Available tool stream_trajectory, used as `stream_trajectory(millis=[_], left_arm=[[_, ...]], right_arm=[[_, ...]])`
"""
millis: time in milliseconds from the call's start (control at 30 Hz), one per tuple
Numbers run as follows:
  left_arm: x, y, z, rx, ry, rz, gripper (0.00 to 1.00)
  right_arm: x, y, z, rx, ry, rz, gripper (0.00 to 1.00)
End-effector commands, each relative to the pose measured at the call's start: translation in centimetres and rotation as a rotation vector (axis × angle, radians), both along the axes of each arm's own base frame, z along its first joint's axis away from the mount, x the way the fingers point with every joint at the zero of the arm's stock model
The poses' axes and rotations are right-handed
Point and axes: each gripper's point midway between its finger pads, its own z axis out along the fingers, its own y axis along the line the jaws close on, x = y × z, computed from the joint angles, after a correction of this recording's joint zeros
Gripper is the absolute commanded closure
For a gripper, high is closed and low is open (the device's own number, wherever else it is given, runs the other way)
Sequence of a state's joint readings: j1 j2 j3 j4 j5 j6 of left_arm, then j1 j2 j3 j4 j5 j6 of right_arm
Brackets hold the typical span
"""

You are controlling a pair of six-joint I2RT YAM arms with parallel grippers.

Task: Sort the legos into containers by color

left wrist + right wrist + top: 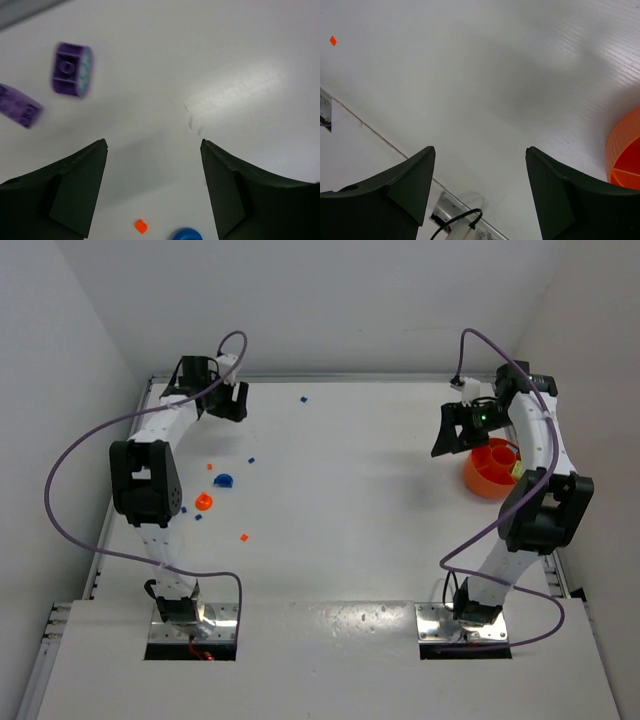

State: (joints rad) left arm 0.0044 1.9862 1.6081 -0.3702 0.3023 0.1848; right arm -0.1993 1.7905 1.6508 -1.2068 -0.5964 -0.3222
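Currently | left end effector (153, 144) spread wide, empty, facing purple lego for pickup | right end effector (480, 150) spread, empty, beside orange bowl (626, 150)

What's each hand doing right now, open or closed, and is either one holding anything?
Left hand: open, holding nothing.
Right hand: open, holding nothing.

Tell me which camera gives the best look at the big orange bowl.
Top external: the orange bowl shows almost whole, only its right side hidden behind the right arm. The right wrist view catches just a slice of its wall at the frame's right edge. The left wrist view shows none of it.
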Motion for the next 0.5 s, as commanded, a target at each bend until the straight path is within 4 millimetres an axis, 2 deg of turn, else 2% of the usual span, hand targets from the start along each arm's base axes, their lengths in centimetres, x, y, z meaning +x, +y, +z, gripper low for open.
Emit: stream_trajectory(millis=[0, 67, 133, 167, 233, 267, 300, 333, 400, 433, 467], left_arm=[[3.1, 4.4, 3.7, 0.048, -0.087, 0.175, 0.18], [4.9, 6.2, 4.0, 0.071, -0.112, 0.206, 0.16], [5.9, 6.4, 3.3, 0.086, -0.099, 0.194, 0.1], [7.1, 7.1, 2.3, 0.099, -0.069, 0.191, 0.09], [8.5, 7.5, 1.9, 0.089, -0.061, 0.187, 0.09], [9.8, 7.3, 3.4, 0.078, -0.105, 0.176, 0.09], [10.4, 7.8, 1.7, 0.07, -0.086, 0.177, 0.09], [11.2, 7.9, 2.3, 0.071, -0.11, 0.178, 0.09], [11.9, 7.9, 1.5, 0.071, -0.11, 0.178, 0.09], [12.3, 8.0, 0.2, 0.07, -0.101, 0.177, 0.09], [12.5, 7.8, -0.1, 0.065, -0.1, 0.17, 0.1]], right_arm=[[-0.3, 0.8, 1.4, 0.026, -0.051, 0.035, 0.27], [-0.3, 0.9, 1.1, 0.039, -0.043, 0.037, 0.27], [-0.2, 1.4, 0.9, 0.05, -0.034, 0.048, 0.27], [-0.2, 1.4, 0.9, 0.05, -0.034, 0.048, 0.27], [-0.2, 1.4, 0.9, 0.053, -0.029, 0.041, 0.27], [-0.2, 1.4, 0.6, 0.055, -0.02, 0.04, 0.27], [0.0, 1.4, 0.6, 0.053, -0.029, 0.041, 0.27], [0.0, 1.2, 0.5, 0.044, -0.022, 0.031, 0.27], [0.0, 1.2, 0.5, 0.043, -0.022, 0.031, 0.27], [0.0, 1.2, 0.5, 0.043, -0.022, 0.031, 0.27], [0.0, 1.0, 0.4, 0.033, -0.019, 0.029, 0.27]])
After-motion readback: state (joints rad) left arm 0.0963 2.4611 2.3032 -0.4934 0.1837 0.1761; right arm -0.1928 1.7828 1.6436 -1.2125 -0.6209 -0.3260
